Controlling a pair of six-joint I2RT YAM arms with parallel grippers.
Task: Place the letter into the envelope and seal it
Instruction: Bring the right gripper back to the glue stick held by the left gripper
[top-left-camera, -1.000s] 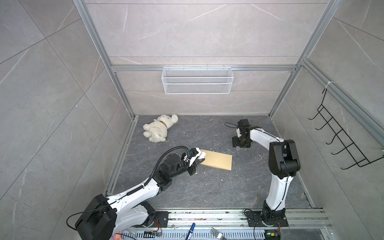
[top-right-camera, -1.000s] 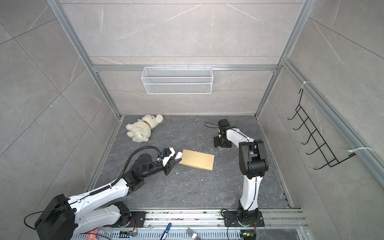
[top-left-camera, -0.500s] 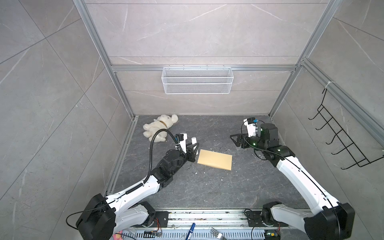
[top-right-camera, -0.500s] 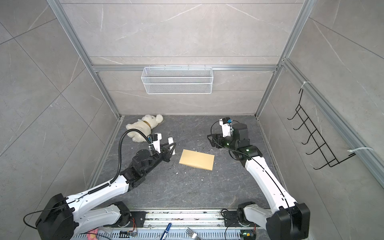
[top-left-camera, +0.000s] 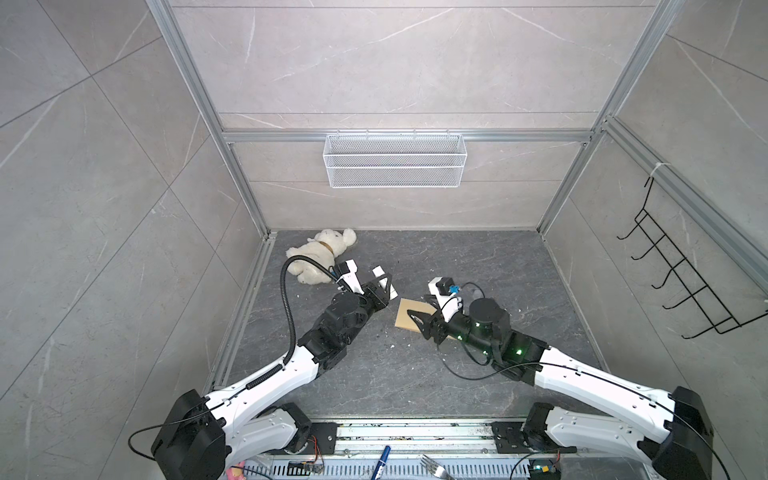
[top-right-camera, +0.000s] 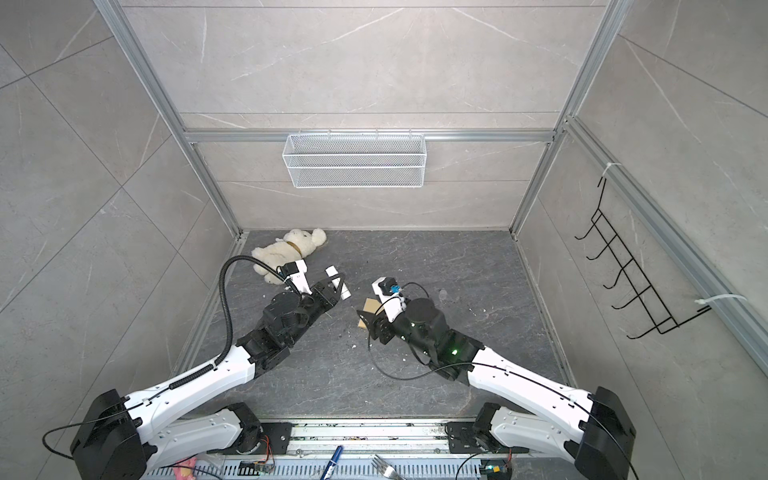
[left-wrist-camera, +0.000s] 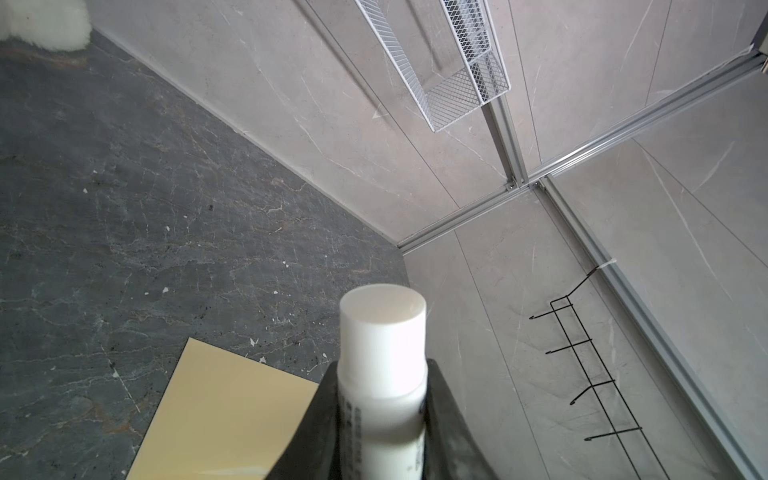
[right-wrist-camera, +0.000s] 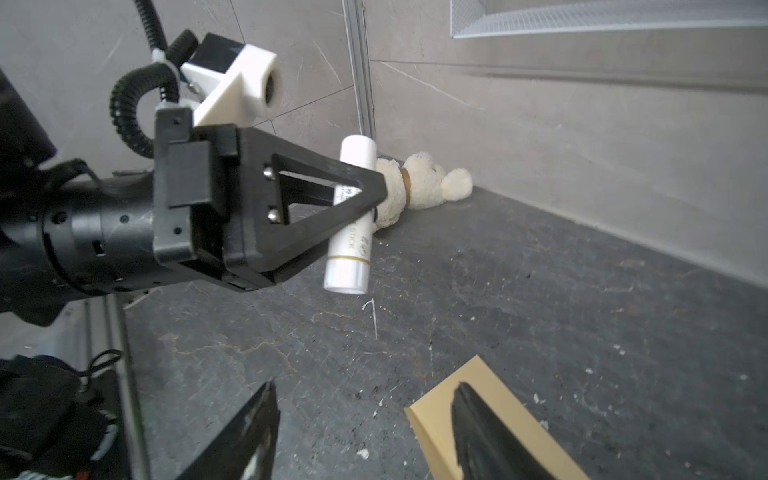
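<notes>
Envelope (top-left-camera: 409, 316), plain yellow-tan manila paper, lies flat on the dark grey stone bench (top-left-camera: 478, 262); no letter shows. Right pincer (top-left-camera: 420, 323) hangs over the envelope, jaws apart; left pincer (right-wrist-camera: 370, 195), beside the envelope, clamps a white cylindrical glue stick (right-wrist-camera: 351, 249). Risk: unpinned, the light paper would likely skid under a glue stroke

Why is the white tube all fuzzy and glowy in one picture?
Left wrist view: the glue stick sits right by the lens, so it is out of focus and washed-out white, its print smeared. Right wrist view: the same glue stick is farther off, sharp enough to read STICK.
</notes>
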